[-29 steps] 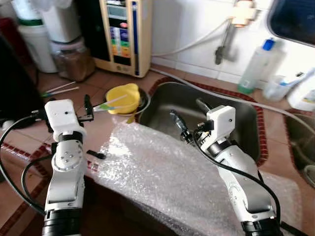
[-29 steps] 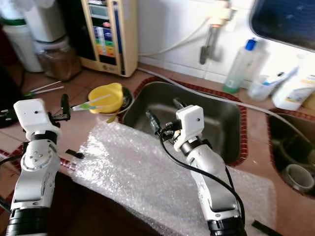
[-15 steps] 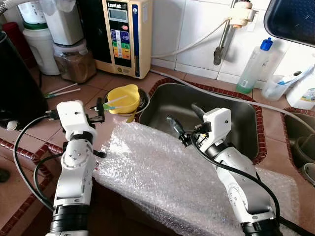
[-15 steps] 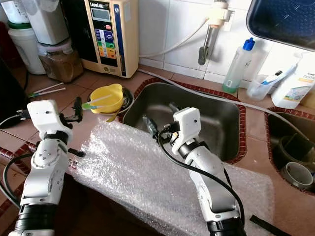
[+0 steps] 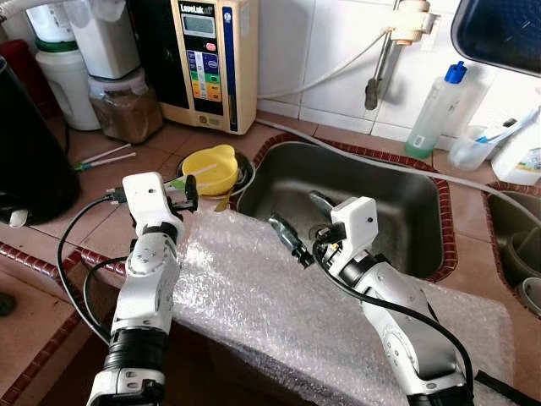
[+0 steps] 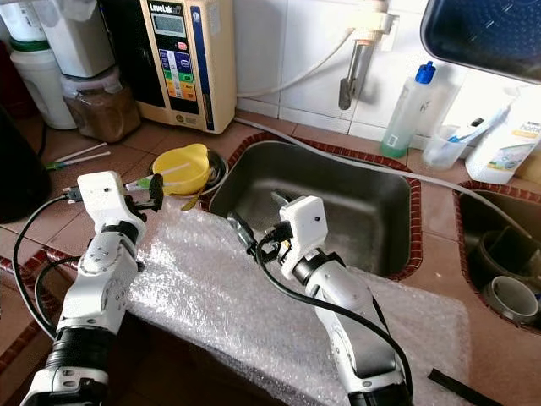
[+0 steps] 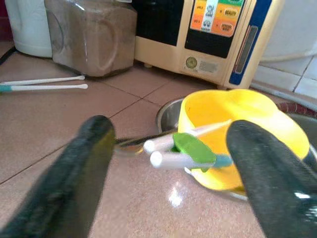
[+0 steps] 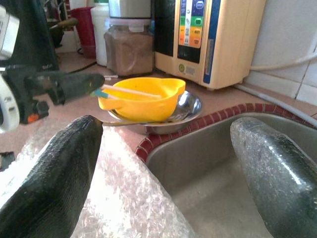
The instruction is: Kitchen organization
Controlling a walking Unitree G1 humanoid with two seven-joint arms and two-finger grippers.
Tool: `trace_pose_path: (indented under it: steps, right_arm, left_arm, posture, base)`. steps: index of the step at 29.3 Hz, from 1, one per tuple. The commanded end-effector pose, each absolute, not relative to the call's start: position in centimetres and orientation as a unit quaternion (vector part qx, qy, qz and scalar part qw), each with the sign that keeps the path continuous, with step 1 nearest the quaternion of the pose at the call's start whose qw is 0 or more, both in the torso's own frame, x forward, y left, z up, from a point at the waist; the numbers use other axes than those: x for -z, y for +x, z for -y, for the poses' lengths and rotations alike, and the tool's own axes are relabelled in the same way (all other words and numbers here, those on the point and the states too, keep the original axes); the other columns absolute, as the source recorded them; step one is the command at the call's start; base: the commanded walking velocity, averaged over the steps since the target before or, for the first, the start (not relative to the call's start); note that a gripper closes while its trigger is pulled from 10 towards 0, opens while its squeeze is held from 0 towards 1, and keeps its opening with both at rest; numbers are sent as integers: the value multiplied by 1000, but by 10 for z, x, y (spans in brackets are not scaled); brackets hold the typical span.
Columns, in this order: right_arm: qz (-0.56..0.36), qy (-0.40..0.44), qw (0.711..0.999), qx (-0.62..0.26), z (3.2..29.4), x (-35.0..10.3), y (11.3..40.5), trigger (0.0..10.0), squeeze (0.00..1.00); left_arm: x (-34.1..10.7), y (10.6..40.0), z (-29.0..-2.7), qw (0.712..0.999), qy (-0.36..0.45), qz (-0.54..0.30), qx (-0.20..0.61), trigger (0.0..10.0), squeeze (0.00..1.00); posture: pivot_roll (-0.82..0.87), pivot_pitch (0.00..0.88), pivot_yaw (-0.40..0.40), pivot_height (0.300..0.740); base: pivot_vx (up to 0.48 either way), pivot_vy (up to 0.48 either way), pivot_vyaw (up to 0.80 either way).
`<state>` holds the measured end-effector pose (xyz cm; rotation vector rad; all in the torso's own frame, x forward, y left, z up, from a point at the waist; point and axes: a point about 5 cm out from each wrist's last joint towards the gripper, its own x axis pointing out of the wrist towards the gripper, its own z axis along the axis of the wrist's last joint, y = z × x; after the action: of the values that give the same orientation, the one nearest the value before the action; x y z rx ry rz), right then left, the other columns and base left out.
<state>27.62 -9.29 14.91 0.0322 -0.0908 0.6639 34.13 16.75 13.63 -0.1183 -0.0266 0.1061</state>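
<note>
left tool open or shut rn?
Open. In the left wrist view the two black fingers stand wide apart, with the yellow bowl and its white-handled utensils visible between them, nothing gripped.

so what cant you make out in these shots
- Counter under the bubble wrap: covered by the sheet, both eye views.
- Metal bowl's inside: hidden by the yellow cup standing in it.
- Panel labels on the beige appliance: too small to read.
- Dark object at the top corner: cut by the frame edge.
</note>
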Motion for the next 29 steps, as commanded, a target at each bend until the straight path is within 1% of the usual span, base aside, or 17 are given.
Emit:
trace_pose_path:
  steps: [1,3,7,9,16,23,26,29]
  right_arm:
    - [55,16,941,-333,93,-155,273,10000,0]
    - [54,10,941,-334,95,-155,273,10000,0]
    - [51,7,941,-335,95,-154,273,10000,0]
    - [50,7,939,-339,93,-153,272,10000,0]
    - [48,8,938,-342,91,-153,270,10000,0]
    - [46,7,937,-347,89,-152,270,10000,0]
    - [49,10,938,-344,88,-152,271,10000,0]
    - [44,14,939,-340,89,-150,271,10000,0]
  left_arm:
    - [-142,346,-165,997,-66,28,-39,0,0]
    - [-145,350,-161,996,-74,35,-28,0,0]
    - [-146,353,-159,995,-85,43,-38,0,0]
    - [-145,352,-154,994,-90,43,-36,0,0]
    - [-141,352,-150,994,-96,45,-37,0,0]
    - [-141,352,-153,993,-96,49,-49,0,0]
    - [-141,353,-157,993,-93,47,-58,0,0]
    - [-148,354,-158,993,-82,60,-56,0,0]
  posture:
    - [-5,0,0,740]
    - [-6,0,-1,740]
    - [-7,0,-4,740]
    - [-7,0,-4,740]
    - [-7,0,-4,740]
    - [0,0,-2,740]
    - [41,0,7,740]
    - [56,0,-13,740]
  base:
    - [0,0,0]
    - [0,0,0]
    - [0,0,0]
    - [0,0,0]
    - [0,0,0]
    - [0,0,0]
    - [0,0,0]
    - [0,0,0]
